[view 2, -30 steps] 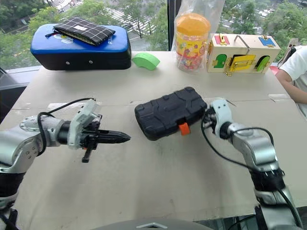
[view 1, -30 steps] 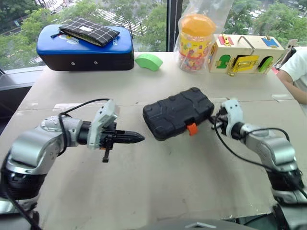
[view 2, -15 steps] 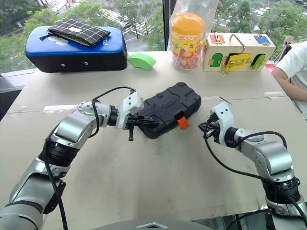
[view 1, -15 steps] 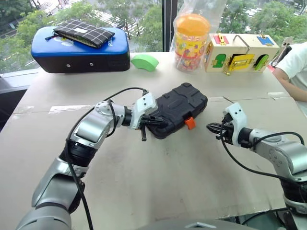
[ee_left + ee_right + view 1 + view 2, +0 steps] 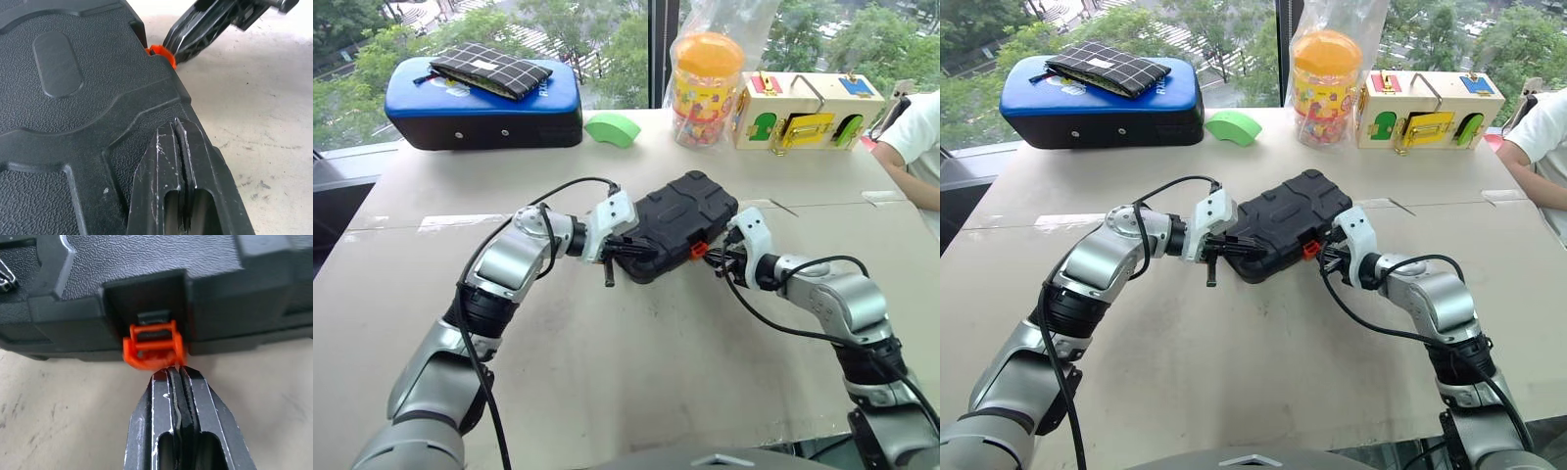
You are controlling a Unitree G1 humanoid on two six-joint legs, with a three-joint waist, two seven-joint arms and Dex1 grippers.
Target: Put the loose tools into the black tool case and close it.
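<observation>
My right gripper (image 5: 177, 374) has its two fingers pressed together, holding nothing, and the tip is touching the lower edge of the orange latch (image 5: 152, 345) on the front side of the black tool case (image 5: 677, 225). The latch hangs out from the case, not flat against it. My left gripper (image 5: 178, 128) is also pressed together and empty, and its tip lies on the lid near the left corner of the case. The case is closed and lies flat in the middle of the table (image 5: 636, 392), between my two arms. Further back I see a blue-topped case (image 5: 484, 103), a green block (image 5: 613, 127), a jar with an orange lid (image 5: 708, 83) and a wooden box with locks (image 5: 808, 110).
</observation>
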